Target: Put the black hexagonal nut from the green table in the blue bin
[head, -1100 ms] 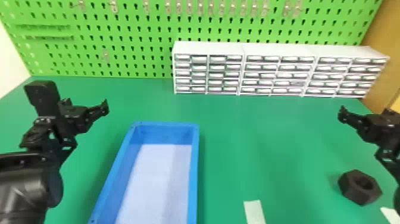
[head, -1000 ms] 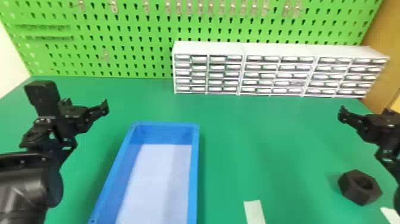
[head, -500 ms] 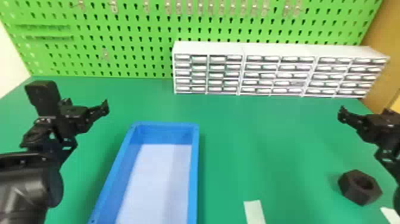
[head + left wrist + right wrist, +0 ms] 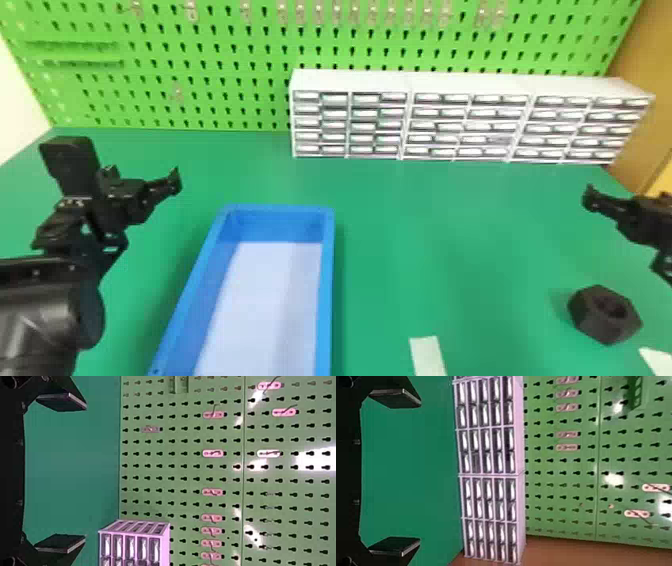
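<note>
The black hexagonal nut (image 4: 590, 321) lies flat on the right part of the green table (image 4: 430, 240), its hole facing up. Left of the middle stands the blue bin (image 4: 327, 285), with a pale bottom and nothing visible inside; its near end is cut off. My left gripper (image 4: 167, 184) is held over the table left of the bin; in the left wrist view the gripper (image 4: 85, 471) is open with nothing between its fingers. At the right edge my right gripper (image 4: 597, 197) is beyond the nut, apart from it; the right wrist view has this gripper (image 4: 420, 472) open and holding nothing.
A long white drawer cabinet (image 4: 350, 82) stands along the table's back, before a green pegboard (image 4: 220, 65) with metal hooks. Pale tape strips lie on the table, one strip (image 4: 427, 355) right of the bin and another strip (image 4: 659, 361) beside the nut.
</note>
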### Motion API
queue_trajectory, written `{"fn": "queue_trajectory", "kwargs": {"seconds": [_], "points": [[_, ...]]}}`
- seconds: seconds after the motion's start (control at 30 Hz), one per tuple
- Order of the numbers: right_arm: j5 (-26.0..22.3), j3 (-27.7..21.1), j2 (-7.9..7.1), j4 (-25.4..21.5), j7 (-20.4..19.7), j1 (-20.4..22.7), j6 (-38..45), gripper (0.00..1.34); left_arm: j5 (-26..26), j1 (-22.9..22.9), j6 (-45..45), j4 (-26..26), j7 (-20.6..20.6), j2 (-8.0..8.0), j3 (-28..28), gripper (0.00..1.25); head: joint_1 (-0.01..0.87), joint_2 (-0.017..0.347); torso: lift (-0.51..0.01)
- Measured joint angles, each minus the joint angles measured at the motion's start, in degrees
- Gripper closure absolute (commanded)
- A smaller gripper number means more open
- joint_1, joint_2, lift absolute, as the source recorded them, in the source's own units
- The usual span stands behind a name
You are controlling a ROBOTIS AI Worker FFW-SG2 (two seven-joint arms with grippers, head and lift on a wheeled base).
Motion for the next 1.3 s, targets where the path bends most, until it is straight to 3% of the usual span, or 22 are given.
{"fn": "queue_trajectory", "kwargs": {"seconds": [0.27, 0.47, 0.87, 1.3], "points": [[-3.45, 1.34, -3.2, -5.18, -6.58, 0.47, 12.47, 0.09, 0.0, 0.23, 0.0, -0.2, -0.07, 0.06, 0.43, 0.11, 0.666, 0.032, -0.1], [-7.56, 0.69, -4.75, -7.67, -8.36, 0.35, 21.91, 0.09, 0.0, 0.35, 0.0, -0.3, -0.1, 0.25, 0.52, 0.11, 0.666, 0.032, -0.1], [-9.71, -2.11, -6.6, -12.56, -10.15, -0.93, 39.62, 0.09, 0.14, 0.82, 0.0, -0.44, -0.1, 0.44, 0.59, 0.11, 0.666, 0.032, -0.1], [-6.44, -5.87, -7.3, -15.02, -10.19, -1.4, 50.77, 0.09, 0.44, 1.12, 0.13, -0.58, -0.1, 0.52, 0.89, 0.11, 0.666, 0.032, -0.1]]}}
